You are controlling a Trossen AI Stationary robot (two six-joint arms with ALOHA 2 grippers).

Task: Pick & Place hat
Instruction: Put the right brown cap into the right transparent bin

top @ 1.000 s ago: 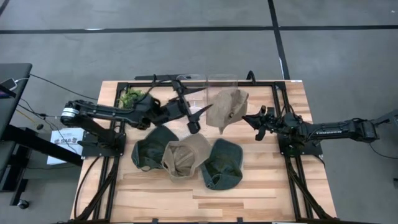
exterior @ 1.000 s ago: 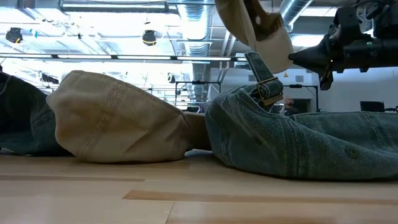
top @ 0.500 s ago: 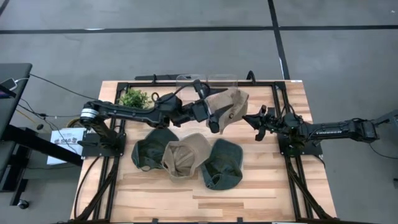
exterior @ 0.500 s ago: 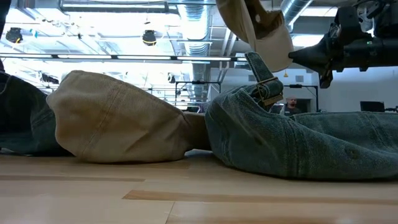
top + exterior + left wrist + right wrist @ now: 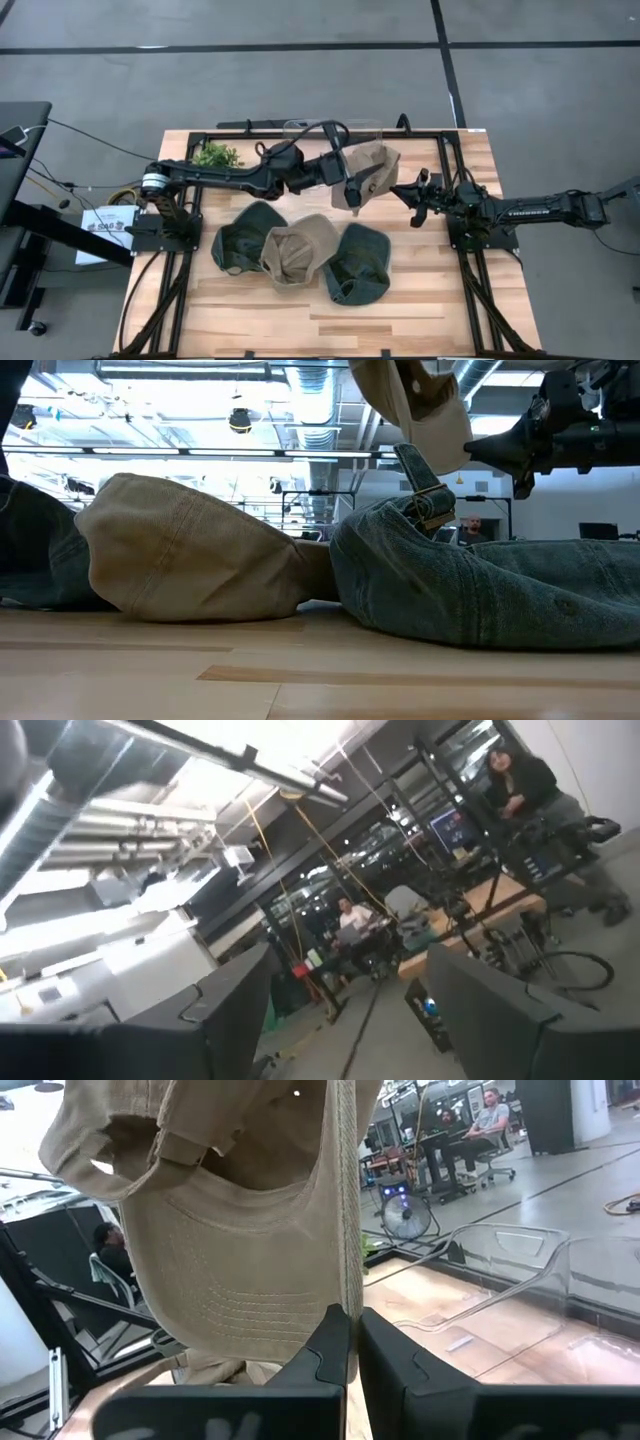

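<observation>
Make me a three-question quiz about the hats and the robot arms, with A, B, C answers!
1. Where is the raised tan cotton cap?
A. Between the two grippers at the table's far side
B. On the floor
C. Under the dark green caps

2. How many hats lie flat on the wooden table?
A. One
B. Three
C. Five

3. How is the right gripper?
A. Wide open
B. Missing
C. Shut on the tan cap

Answers:
1. A, the high view shows it between the left gripper and the right one.
2. B, two dark green caps flank a tan hat.
3. C, the right wrist view shows its fingers pinching the fabric edge.
</observation>
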